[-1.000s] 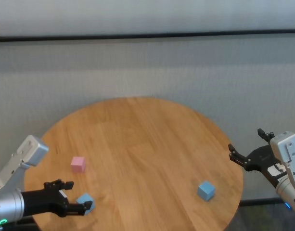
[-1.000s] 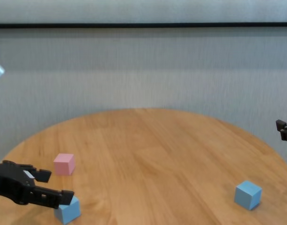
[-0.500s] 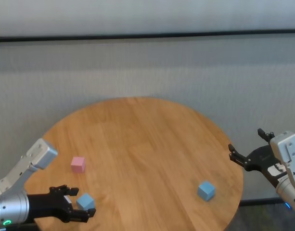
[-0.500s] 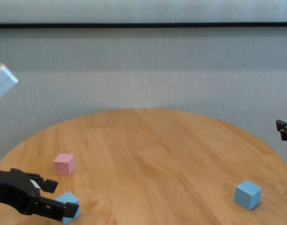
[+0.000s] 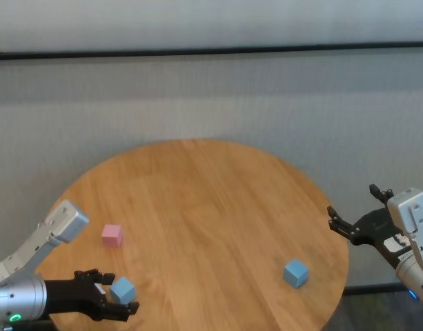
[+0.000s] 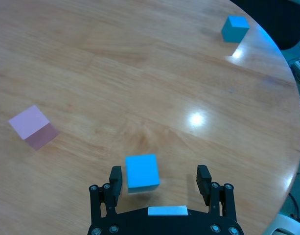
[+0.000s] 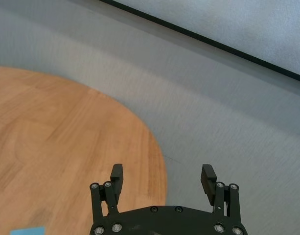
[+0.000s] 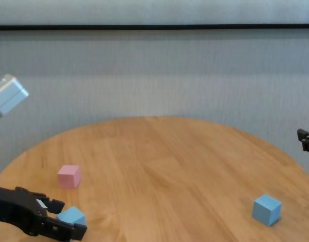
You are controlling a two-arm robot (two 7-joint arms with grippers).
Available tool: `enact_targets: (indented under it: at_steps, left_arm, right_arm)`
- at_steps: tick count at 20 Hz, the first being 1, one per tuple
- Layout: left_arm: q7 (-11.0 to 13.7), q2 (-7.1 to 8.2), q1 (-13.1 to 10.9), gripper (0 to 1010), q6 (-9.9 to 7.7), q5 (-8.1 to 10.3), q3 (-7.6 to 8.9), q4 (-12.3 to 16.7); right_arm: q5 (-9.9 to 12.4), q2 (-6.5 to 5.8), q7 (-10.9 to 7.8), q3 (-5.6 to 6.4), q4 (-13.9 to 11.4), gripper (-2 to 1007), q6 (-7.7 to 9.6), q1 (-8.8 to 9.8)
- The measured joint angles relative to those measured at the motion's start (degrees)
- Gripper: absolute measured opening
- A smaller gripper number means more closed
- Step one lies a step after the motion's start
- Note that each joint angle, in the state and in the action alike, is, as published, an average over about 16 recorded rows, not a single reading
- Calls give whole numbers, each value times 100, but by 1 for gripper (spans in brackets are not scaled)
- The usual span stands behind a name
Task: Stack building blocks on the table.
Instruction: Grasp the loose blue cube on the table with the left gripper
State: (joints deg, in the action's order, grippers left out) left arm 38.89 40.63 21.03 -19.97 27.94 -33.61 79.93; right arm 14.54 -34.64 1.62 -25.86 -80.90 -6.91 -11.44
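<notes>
Nearest, the left gripper point(image 5: 112, 301) reaches low over the near left edge of the round desk point(image 5: 218, 207), its fingers spread wide around a blue block point(image 5: 123, 290). From the left wrist, that block point(image 6: 142, 172) sits between the fingers, close beside one of them and clear of the other, and rests on the wood. Just beyond it, a little farther in from the same edge, stands the pink block point(image 5: 112, 235), apart from the blue one. Across the desk, near its right edge, sits the second blue block point(image 5: 295, 273), well apart from the other two. Farther right, off the desk's rim, the right gripper point(image 5: 359, 215) hangs with its fingers spread, holding nothing.
</notes>
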Motion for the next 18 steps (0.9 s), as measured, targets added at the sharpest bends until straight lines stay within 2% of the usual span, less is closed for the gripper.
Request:
enact_targets:
  at_steps: [12,18]
  left_arm:
    - [-13,-156,215,1003,-201,-20,-152,-284]
    - [-2,-233,348,1002,-255,-104,-251,-428]
  right_arm:
    - [0,0,0,0,0,1001,0,0]
    - [0,0,0,0,0,1001,0,0]
